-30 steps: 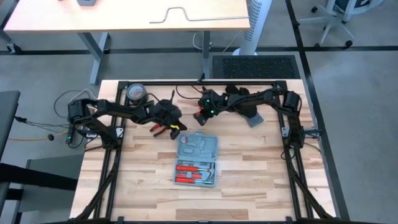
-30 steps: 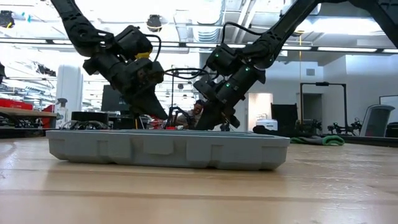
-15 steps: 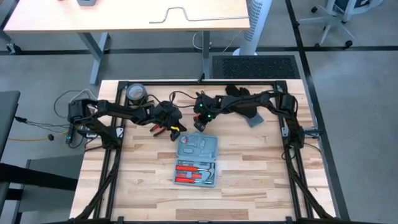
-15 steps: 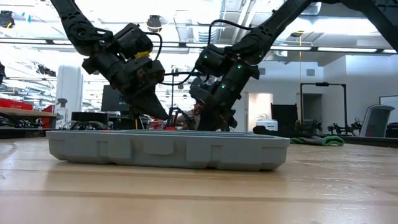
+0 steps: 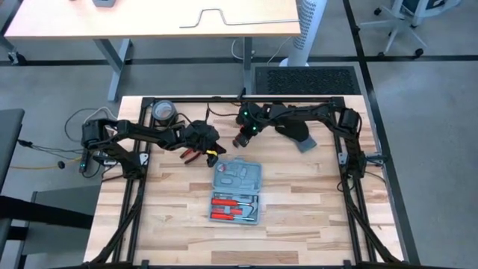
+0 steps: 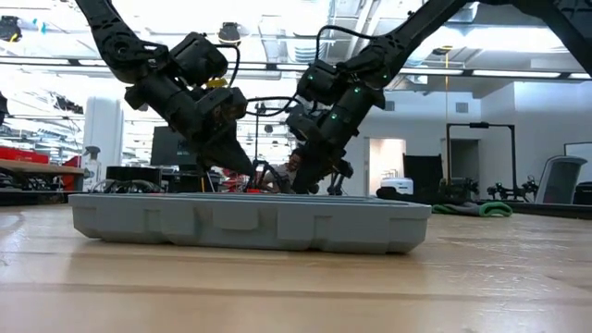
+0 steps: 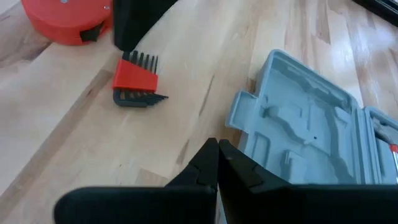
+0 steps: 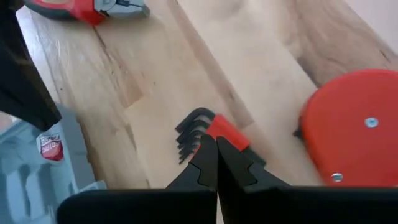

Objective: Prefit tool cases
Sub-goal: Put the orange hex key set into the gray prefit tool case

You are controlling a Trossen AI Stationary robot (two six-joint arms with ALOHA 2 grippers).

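Note:
The blue-grey tool case [image 5: 237, 190] lies open on the table. Its empty half [image 7: 311, 137] is on the far side, and the near half [image 5: 235, 207] holds red-handled tools. My left gripper [image 7: 217, 146] hangs shut just left of the empty half's far corner, with nothing between its fingers. My right gripper [image 8: 216, 146] is shut, pointing down at a red hex key set [image 7: 135, 84] that lies flat on the table beyond the case. In the low view both grippers [image 6: 242, 171] [image 6: 305, 185] hang behind the case [image 6: 250, 222]. My right gripper's shut fingertips [image 7: 127, 43] end right at the key ends of the hex key set [image 8: 224, 130], coming from above. Whether they touch it I cannot tell. The set lies flat on the table.
A red round tape measure [image 8: 354, 124] sits close beside the hex key set. Red-handled pliers [image 5: 193, 155] lie under my left arm. A dark tape roll [image 5: 163, 112] stands at the far left, and a dark glove and a grey object [image 5: 305, 143] at the far right.
My right arm's wrist has swung a little toward the table's left, then back toward the far edge. Its gripper stays over the hex key set.

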